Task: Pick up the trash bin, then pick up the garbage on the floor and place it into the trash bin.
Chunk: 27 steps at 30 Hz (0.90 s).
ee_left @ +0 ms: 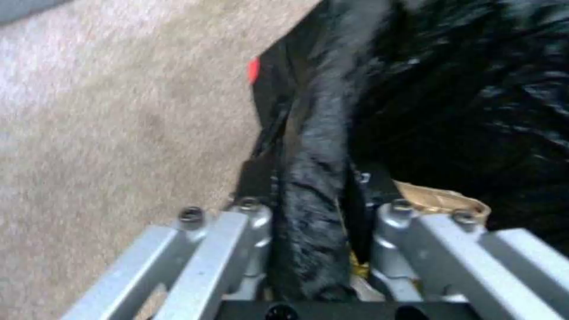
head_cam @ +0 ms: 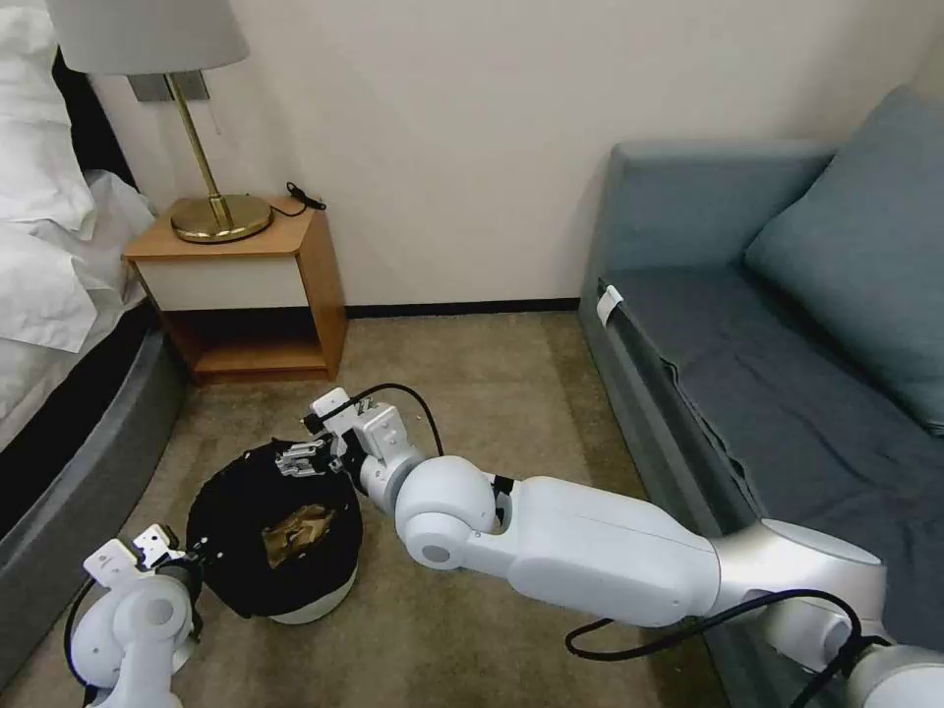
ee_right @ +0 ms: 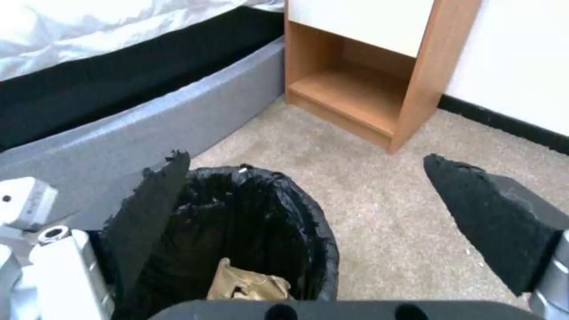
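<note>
1. There, the trash bin (head_cam: 275, 536) stood on the beige carpet (head_cam: 492, 393) between the bed's grey base (head_cam: 88, 442) and the robot's outstretched right arm, its white body showing low down under the crinkly black liner.
2. Inside it lay a crumpled brown-gold piece of garbage (head_cam: 295, 531), resting against the liner near the bin's middle; the right wrist view showed the same scrap (ee_right: 246, 284) deep in the bin (ee_right: 261, 231).
3. The left gripper (ee_left: 311, 249) was opening at the bin's near rim, one finger outside the liner (ee_left: 308, 178) and one inside, the black plastic between them. A small red spot showed at the liner's edge farther along; what it was could not be told.
4. The right gripper (head_cam: 300, 457) hovered over the far rim of the bin, its jaws spread wide and holding nothing; its two black pads (ee_right: 148, 213) stood well apart in the wrist view, one over the bin's mouth, the other over bare carpet.
5. Beyond the bin stood a wooden nightstand (head_cam: 251, 295) carrying a brass lamp (head_cam: 211, 187), against the wall.
6. A blue-grey sofa (head_cam: 787, 324) lay along the robot's right side.
</note>
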Motion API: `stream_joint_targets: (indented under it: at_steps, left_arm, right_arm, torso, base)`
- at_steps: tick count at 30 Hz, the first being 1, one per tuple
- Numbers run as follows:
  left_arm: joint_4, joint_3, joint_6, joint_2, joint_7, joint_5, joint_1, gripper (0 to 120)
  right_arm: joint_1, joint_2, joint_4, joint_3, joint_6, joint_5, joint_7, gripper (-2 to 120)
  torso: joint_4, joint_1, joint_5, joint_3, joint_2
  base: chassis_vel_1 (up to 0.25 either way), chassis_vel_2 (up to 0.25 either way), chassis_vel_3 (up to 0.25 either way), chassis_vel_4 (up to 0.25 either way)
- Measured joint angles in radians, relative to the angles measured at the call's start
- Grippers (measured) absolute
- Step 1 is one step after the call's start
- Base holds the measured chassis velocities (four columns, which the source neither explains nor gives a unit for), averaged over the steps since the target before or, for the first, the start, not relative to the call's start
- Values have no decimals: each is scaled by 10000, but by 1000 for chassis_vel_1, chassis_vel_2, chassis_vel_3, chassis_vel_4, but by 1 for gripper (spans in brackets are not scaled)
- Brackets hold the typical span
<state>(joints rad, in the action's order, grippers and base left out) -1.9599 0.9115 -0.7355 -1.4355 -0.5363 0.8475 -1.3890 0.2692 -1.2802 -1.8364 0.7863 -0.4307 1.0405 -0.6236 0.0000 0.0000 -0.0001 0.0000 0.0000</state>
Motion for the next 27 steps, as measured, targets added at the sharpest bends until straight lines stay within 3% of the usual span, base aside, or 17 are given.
stream_joint_targets:
  at_steps: [3,6,9,10,12,13,14,15,16,18,20,21,23,25,27]
  left_arm:
    - [-433,122,182,-14,995,-811,-371,45]
    - [-699,252,351,-14,1488,-1104,-575,53]
    - [-1168,548,872,-22,3056,-1967,-984,67]
    - [-1168,548,872,-22,3056,-1967,-984,67]
    - [-1431,790,2145,-63,4964,-2819,-1279,77]
    - [-1464,837,2536,-74,5332,-2974,-1337,79]
    - [-1464,837,2536,-74,5332,-2974,-1337,79]
    - [-1538,946,3483,-96,6193,-3324,-1481,85]
    - [-1559,968,3757,-107,6431,-3424,-1528,88]
    - [-1719,1016,4917,-154,7598,-3863,-1797,98]
    - [-1753,1015,5056,-165,7776,-3928,-1845,98]
    - [-1913,993,5556,-223,8311,-4185,-2025,100]
    - [-2309,809,5949,-318,8760,-4508,-2232,100]
    - [-2399,728,5989,-345,8801,-4595,-2262,100]
    - [-2513,563,6097,-402,8812,-4841,-2324,100]
  right_arm:
    - [62,93,-55,-95,7,-19,2,100]
    - [90,169,-111,-163,11,-24,4,100]
    - [277,328,-254,-413,18,-23,11,100]
    - [277,328,-254,-413,18,-23,11,100]
    - [697,560,-429,-858,97,-42,163,100]
    - [790,624,-465,-942,143,-62,214,100]
    - [790,624,-465,-942,143,-62,214,100]
    - [1139,909,-611,-1319,406,-181,442,100]
    - [1235,986,-652,-1417,492,-222,512,100]
    - [1886,1648,-970,-2261,1200,-717,1004,100]
    - [2021,1793,-1053,-2456,1365,-884,1100,100]
    - [2602,2312,-1449,-3221,1922,-1550,1457,100]
    - [3973,3019,-2485,-5092,2439,-2915,1932,100]
    - [4483,3135,-2759,-5685,2526,-3376,2058,100]
    - [5872,3270,-3317,-7196,2832,-4585,2304,100]
  torso:
    - [0,0,0,0,0]
    - [0,-1,0,0,0]
    - [1,-1,1,0,0]
    - [1,-1,1,0,0]
    - [2,0,2,-1,0]
    - [3,-1,2,0,0]
    - [3,-1,2,0,0]
    - [3,-1,2,-1,0]
    - [3,-1,3,-1,0]
    - [0,-1,3,0,0]
    - [-2,-1,3,-1,0]
    - [-1,0,5,0,0]
    - [-2,-1,3,-2,0]
    - [0,-1,6,-1,0]
    - [-2,-1,6,-2,1]
  base:
    - [0,0,0,0]
    - [0,0,0,0]
    - [0,0,0,0]
    - [0,0,0,0]
    - [0,0,0,0]
    - [0,0,0,0]
    - [0,0,0,0]
    - [0,0,0,0]
    - [0,0,0,0]
    - [0,0,0,0]
    - [0,0,0,0]
    - [0,0,0,0]
    - [0,0,0,0]
    - [0,0,0,0]
    - [0,0,0,0]
